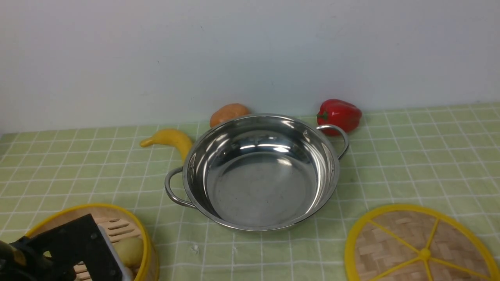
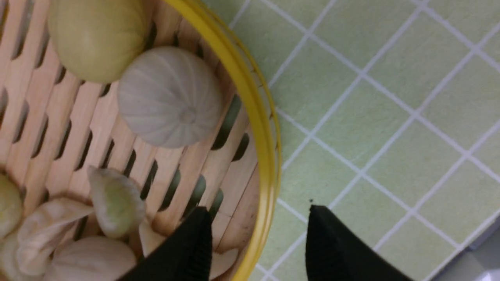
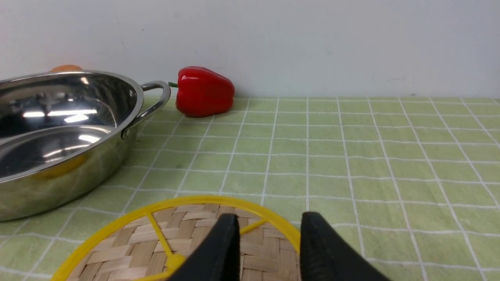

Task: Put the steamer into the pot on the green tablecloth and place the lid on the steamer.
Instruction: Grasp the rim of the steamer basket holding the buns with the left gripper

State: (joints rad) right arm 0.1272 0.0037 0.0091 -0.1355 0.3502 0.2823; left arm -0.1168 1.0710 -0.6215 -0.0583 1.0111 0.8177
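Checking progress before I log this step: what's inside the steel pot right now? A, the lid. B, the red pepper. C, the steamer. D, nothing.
D: the pot shows only its bare shiny floor, while the steamer and the lid lie outside it.

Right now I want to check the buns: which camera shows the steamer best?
The left wrist view: the steamer shows close, slatted floor, rim and buns. The front view catches only part, behind the left arm at the corner. The right wrist view misses it.
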